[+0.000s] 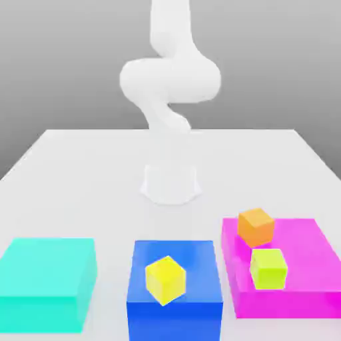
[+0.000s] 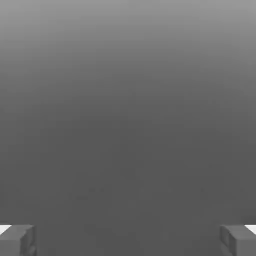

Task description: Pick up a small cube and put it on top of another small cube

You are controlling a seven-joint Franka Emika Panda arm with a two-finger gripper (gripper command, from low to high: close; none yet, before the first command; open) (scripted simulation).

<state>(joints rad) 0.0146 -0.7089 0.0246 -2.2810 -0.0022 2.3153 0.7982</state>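
- the yellow cube [image 1: 164,280] sits on the blue block [image 1: 174,303]. i see no small purple cube, so the arm [image 1: 170,80] might grab the orange cube [image 1: 256,226] or the green cube [image 1: 268,268] on the pink block [image 1: 313,296] by mistake.
- the arm stands tall at the back of the bench [image 1: 100,186], well away from the cubes.
- the tool [image 2: 128,240] is spread wide and holds nothing.

3 sm cubes: yellow [image 1: 164,280], orange [image 1: 256,226], lime [image 1: 268,268]; 3 big blocks: cyan [image 1: 45,280], blue [image 1: 174,293], magenta [image 1: 306,266]

Glossy white rounded arm [image 1: 170,83], cylindrical white base [image 1: 171,183], grey blocky fingertips [image 2: 17,240]
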